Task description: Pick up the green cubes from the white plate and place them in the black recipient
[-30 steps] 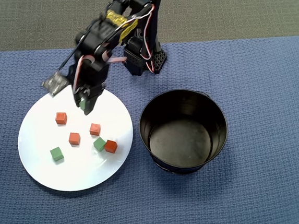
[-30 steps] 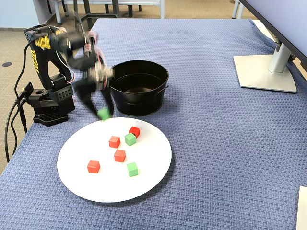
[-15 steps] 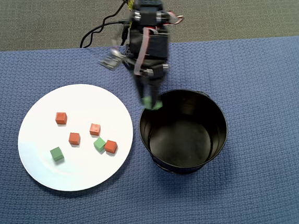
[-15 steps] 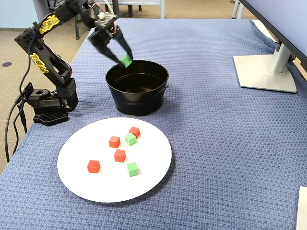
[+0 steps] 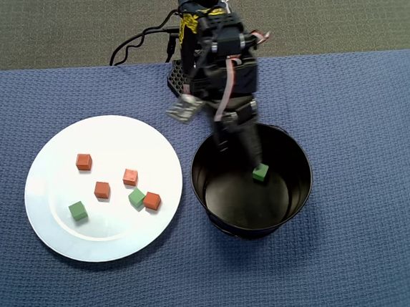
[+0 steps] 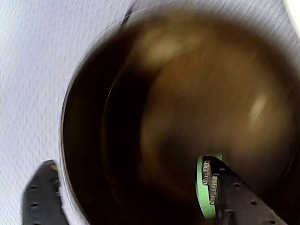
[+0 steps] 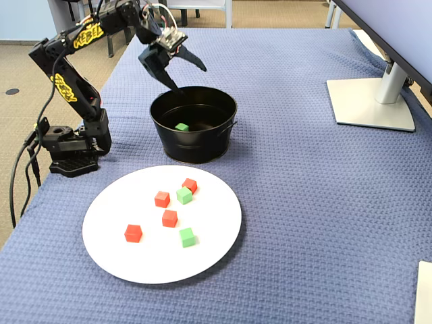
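Green cubes sit in two places: one (image 7: pixel 181 126) lies inside the black recipient (image 7: pixel 196 150) at the frame's upper middle in the fixed view, and two (image 7: pixel 184 195) (image 7: pixel 187 237) rest on the white plate (image 7: pixel 121 263) below it, among four orange-red cubes (image 7: pixel 162 198). The jaws (image 7: pixel 181 76) are spread wide above the recipient's rim, holding nothing. A blue woven cloth (image 7: pixel 324 202) covers the worktop.

Yellow lettering on the arm (image 7: pixel 75 42) (too blurred to read), no other text
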`<state>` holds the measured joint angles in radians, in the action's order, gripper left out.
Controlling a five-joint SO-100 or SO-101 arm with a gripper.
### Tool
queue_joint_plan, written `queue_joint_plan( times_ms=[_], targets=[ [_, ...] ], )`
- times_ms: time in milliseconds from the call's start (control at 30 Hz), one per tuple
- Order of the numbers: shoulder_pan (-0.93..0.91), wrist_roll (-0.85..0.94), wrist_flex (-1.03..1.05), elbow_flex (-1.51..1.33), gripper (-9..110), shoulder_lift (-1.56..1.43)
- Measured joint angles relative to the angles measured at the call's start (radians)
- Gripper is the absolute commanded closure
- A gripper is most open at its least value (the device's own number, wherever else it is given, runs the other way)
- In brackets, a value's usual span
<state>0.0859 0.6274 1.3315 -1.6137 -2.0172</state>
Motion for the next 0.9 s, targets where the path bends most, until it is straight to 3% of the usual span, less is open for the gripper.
queue_joint_plan(
  times_ms=[267, 433, 600, 900],
  targets=[
    [-0.426, 0.161, -0.055, 0.077, 71, 0.120],
    [-0.603, 0.141, -0.124, 0.150, 70, 0.305],
    [-0.670, 0.193, -0.124, 0.161, 73, 0.417],
    [-0.703, 0.630, -0.339, -0.097, 76, 0.423]
  ],
)
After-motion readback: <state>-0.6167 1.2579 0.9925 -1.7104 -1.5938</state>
